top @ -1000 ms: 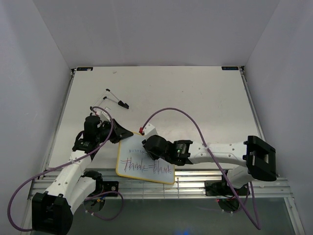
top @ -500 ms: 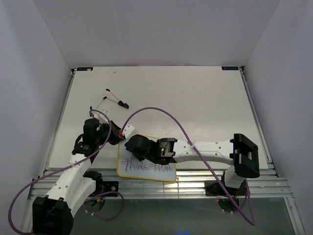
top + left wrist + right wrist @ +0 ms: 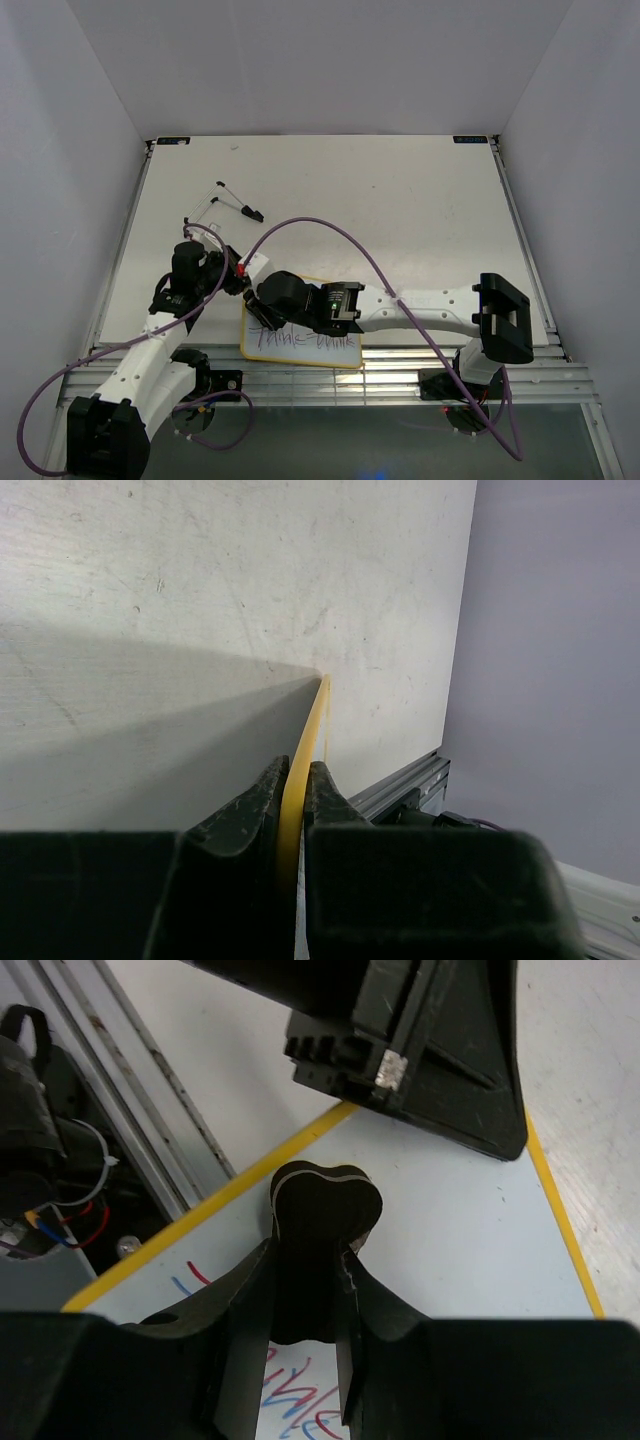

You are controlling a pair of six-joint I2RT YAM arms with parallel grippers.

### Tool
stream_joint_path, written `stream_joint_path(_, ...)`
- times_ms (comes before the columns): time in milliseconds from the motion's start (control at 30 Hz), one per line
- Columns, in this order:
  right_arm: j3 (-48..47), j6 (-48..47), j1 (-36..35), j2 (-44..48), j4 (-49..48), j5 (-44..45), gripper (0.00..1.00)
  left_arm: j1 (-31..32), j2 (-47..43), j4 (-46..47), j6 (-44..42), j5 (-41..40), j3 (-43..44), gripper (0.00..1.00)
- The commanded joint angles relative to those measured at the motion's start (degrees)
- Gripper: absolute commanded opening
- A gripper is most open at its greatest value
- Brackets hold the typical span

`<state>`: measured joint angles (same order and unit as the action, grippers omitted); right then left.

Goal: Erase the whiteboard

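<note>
Up close, left pincer (image 3: 294, 776) on whiteboard (image 3: 316, 718) edge.

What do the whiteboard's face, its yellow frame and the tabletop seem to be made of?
Whiteboard face: smooth white, probably a coated sheet, since ink sits on top. Yellow frame: likely plastic, even colour, thin. Table: matte off-white board with scuffs, perhaps painted wood or laminate.

Robotics lab cell: bare white enclosure walls (image 3: 320, 60), white table (image 3: 400, 200), aluminium rail (image 3: 390, 362), purple cables (image 3: 300, 220)
</note>
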<state>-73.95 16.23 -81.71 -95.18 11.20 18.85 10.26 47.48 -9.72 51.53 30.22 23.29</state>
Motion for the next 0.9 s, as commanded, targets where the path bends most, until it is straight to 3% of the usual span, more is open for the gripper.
stream_joint_path(0,1.79,3.72,-3.89,-1.51,-13.57,-16.3,0.33,1.43,-0.11,6.73,1.38,-6.93,1.41,0.0)
stream_joint_path(400,21.8,12.05,4.45,3.41,-5.06,-2.33,0.33,1.34,-0.9,5.32,-0.46,-6.67,2.73,0.0)
stream_joint_path(700,44.58,16.99,15.52,14.3,-13.21,-7.24,0.34,1.43,0.24,5.94,-2.75,-4.64,3.25,0.0)
stream_joint_path(867,54.08,15.77,25.54,16.42,-21.04,-15.94,0.34,1.43,1.64,5.59,-3.63,-3.94,3.52,0.0)
